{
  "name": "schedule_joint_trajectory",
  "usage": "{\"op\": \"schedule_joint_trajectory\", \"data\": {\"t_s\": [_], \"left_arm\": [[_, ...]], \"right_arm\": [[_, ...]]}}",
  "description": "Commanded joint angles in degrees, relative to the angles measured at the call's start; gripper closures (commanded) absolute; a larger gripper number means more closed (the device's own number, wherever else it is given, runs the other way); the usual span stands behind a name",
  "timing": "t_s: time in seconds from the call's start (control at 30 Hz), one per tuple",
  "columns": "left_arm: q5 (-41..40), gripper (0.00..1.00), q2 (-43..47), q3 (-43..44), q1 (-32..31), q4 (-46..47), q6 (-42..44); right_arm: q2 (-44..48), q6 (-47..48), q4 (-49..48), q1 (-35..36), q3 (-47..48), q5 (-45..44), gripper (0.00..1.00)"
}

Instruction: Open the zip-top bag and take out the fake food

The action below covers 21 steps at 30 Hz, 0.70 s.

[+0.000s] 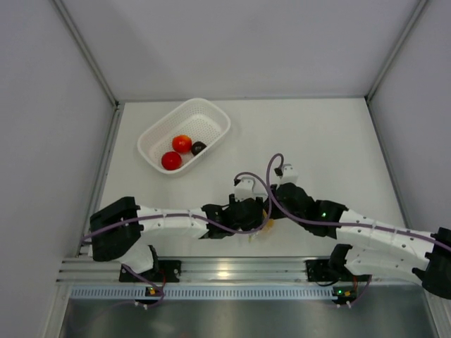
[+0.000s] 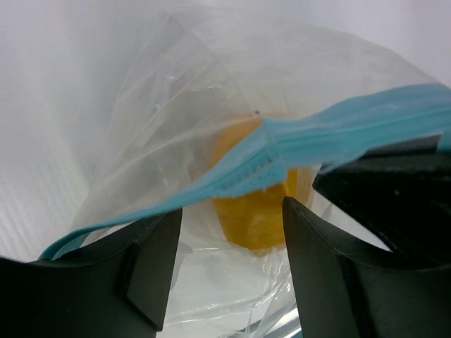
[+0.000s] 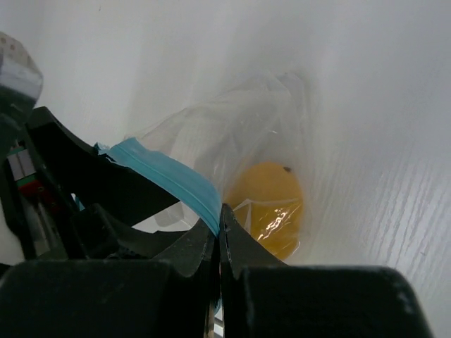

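The zip-top bag (image 2: 204, 98) is clear and crinkly, with a light blue zip strip (image 2: 352, 127) across it. The yellow-orange piece (image 2: 254, 222) is inside it, and also shows in the right wrist view (image 3: 271, 204). My right gripper (image 3: 219, 215) is shut on the zip strip (image 3: 165, 174). My left gripper (image 2: 231, 208) is open, its fingers either side of the bag's plastic below the strip. In the top view both grippers, left (image 1: 254, 213) and right (image 1: 273, 205), meet at mid-table and hide most of the bag. The tomato (image 1: 182, 143), red ball (image 1: 171, 160) and dark piece (image 1: 199, 148) lie in the basket.
The white perforated basket (image 1: 211, 107) stands at the back left of the table. Grey walls close in the table on the left, right and back. The rail with the arm bases runs along the near edge (image 1: 225, 271).
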<state>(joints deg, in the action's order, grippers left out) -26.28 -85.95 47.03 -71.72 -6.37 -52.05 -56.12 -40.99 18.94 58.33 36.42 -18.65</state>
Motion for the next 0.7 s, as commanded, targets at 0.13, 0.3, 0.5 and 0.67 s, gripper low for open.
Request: {"op": "schedule_joint_trajectory", "data": {"t_s": [0.13, 0.3, 0.5, 0.67], "left_arm": [[1.76, 0.22, -8.79, 7.45, 0.09, 2.86, -2.0], [3.52, 0.2, -14.23, 10.89, 0.0, 2.68, -1.12], [5.54, 0.21, -18.99, 13.8, -0.08, 1.1, -1.03], [4.49, 0.51, -17.33, 13.18, -0.17, 1.1, -0.95]], "right_arm": [[4.44, -1.11, -0.3, -0.58, -2.85, -1.47, 1.0], [5.23, -1.63, -0.57, -0.93, -5.13, -1.39, 1.0], [6.98, -1.46, -0.13, -1.46, -6.01, -1.38, 1.0], [8.13, -1.19, 0.4, -1.81, -6.28, -1.3, 1.0]]}}
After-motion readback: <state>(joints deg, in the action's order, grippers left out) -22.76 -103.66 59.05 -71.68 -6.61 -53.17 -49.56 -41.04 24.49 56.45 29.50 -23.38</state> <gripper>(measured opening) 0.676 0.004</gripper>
